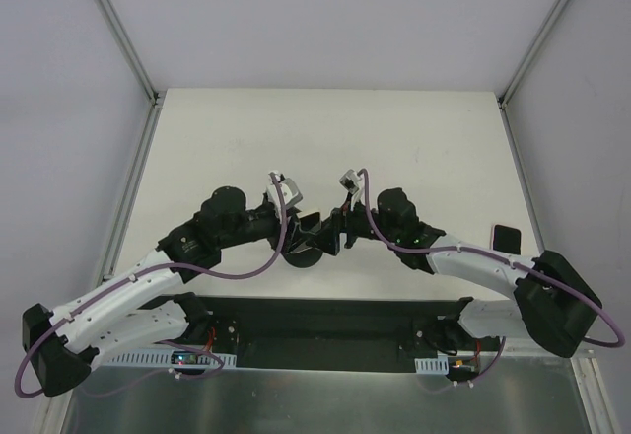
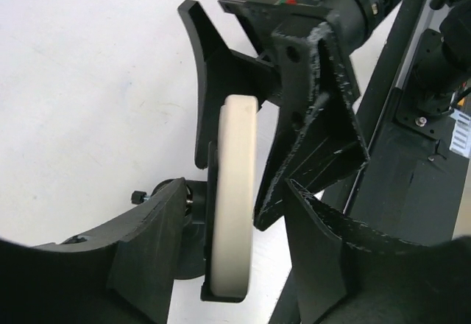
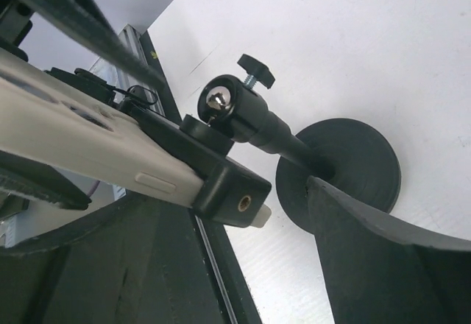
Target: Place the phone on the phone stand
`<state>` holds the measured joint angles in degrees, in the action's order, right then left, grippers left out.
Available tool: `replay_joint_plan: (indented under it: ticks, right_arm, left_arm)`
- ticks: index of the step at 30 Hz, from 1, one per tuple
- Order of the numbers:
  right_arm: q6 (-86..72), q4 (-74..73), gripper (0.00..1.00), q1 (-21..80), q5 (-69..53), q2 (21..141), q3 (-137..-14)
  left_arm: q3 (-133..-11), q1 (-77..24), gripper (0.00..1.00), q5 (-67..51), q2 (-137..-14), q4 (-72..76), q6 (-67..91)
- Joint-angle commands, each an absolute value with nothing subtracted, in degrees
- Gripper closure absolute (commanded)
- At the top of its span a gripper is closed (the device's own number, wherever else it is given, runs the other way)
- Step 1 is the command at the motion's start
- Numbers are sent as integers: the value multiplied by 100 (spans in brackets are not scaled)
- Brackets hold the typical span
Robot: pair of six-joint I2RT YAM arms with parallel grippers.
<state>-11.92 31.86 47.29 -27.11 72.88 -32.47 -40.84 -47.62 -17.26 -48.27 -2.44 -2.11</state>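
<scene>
The cream phone [image 2: 235, 199] stands on edge in the black clamp of the phone stand [image 3: 228, 191]. The stand has a ball joint [image 3: 221, 99] and a round black base [image 3: 353, 166], which also shows mid-table [image 1: 299, 255]. My left gripper [image 2: 235, 213] straddles the phone and is open, with a gap between each finger and the phone. My right gripper [image 3: 213, 221] reaches in from the opposite side, also open, one finger [image 3: 368, 250] beside the base. In the top view both grippers [image 1: 296, 232] [image 1: 330, 232] meet over the stand and partly hide the phone.
A small black block [image 1: 506, 239] lies at the table's right edge. The black mounting plate [image 1: 325, 321] with the arm bases runs along the near edge. Metal frame rails [image 1: 128, 207] border the white table on both sides.
</scene>
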Motion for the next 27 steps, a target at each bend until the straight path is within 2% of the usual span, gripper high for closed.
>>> replay_joint_plan:
  ticks: [1, 5, 6, 11, 15, 17, 21, 27]
  right_arm:
    - [-1002, 3007, 16, 4720, -2602, 6769, -3331]
    - [-669, 2576, 11, 4720, -2724, 6583, -3375]
    - [-581, 2479, 11, 4720, -2777, 6583, -3410]
    - [165, 1917, 7, 4694, -2716, 6697, -3735]
    - [150, 2169, 7, 4579, -2742, 7004, -3893]
    - [18, 2424, 7, 4588, -2803, 7127, -3894]
    - [-544, 3451, 11, 4666, -2777, 7400, -3700]
    - [-580, 4068, 21, 4965, -2400, 7532, -3586]
  left_arm:
    - [-4218, -4720, 44, -1564, -4641, -140, 456]
    - [-4359, -4711, 37, -1565, -4439, -412, 764]
    - [-4403, -4711, 28, -1521, -4360, -483, 843]
    - [-4447, -4711, 14, -1258, -3649, -904, 1642]
    - [-4403, -4711, 14, -608, -3244, -1588, 2503]
    - [-4438, -4711, 18, -353, -3147, -1932, 2847]
    - [-4693, -4711, 20, -666, -3076, -2566, 3049]
    - [-4860, -4711, 19, -896, -3067, -2715, 3462]
